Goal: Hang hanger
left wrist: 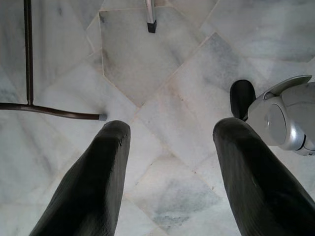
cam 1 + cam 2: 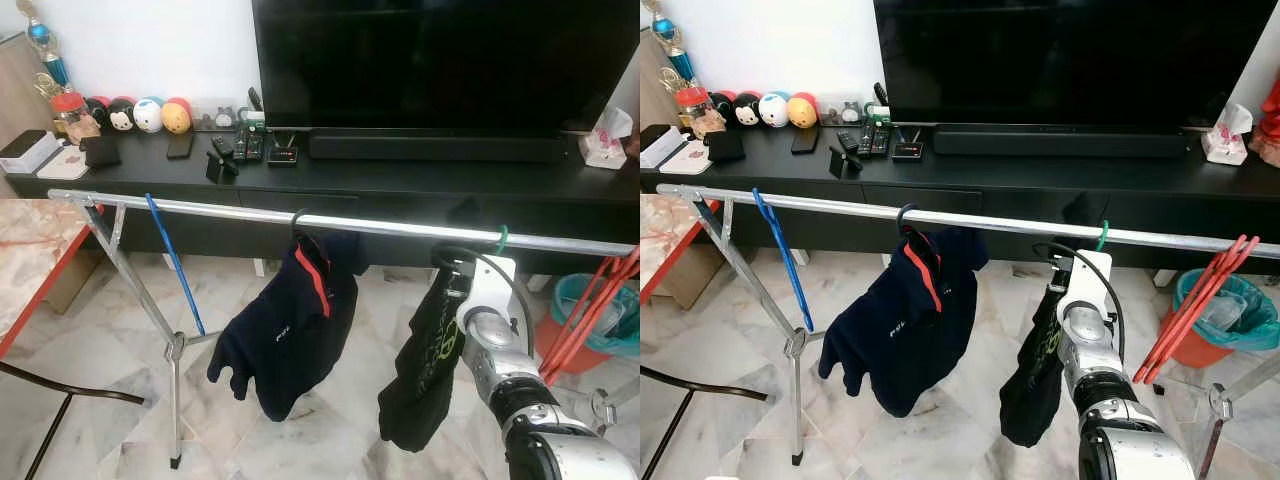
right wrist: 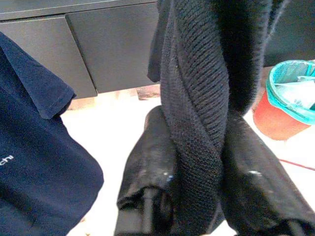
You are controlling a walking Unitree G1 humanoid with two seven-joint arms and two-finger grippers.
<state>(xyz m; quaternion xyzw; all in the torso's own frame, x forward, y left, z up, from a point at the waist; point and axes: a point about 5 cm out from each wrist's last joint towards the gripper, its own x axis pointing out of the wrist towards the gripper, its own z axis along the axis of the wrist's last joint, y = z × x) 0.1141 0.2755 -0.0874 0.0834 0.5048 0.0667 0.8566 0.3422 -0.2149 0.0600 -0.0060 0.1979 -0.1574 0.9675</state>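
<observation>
The right hand point(image 3: 197, 206) is reaching up just under the silver clothes rail point(image 2: 330, 223), and its two black fingers point(image 3: 147, 172) are closing on a hanging black garment point(image 2: 425, 370), one finger pressing each side of the twisted knit fabric. That garment is hanging from a green hanger point(image 2: 502, 240), whose hook is sitting over the rail near the rail's right end, just above the robot's silver wrist. The left hand point(image 1: 170, 162) is hanging low over the marble floor point(image 1: 162, 73) with its two fingers spread well apart and nothing between them; a thin dark frame leg is lying on the tiles beyond it. Two garments are hanging on the rail: the black one in the right hand's grip and a navy shirt with a red collar stripe point(image 2: 290, 340) to its left, on a dark hanger hook point(image 2: 298, 217). A bare blue hanger point(image 2: 175, 265) is dangling near the rail's left end, and a bunch of red hangers point(image 2: 590, 310) is dangling at its far right, in front of a red bin with a teal liner point(image 2: 590, 315). Behind the rail a long black counter point(image 2: 400, 175) is carrying one large dark television point(image 2: 440, 60), a soundbar, several remotes and a row of four round plush toys point(image 2: 140, 114).
</observation>
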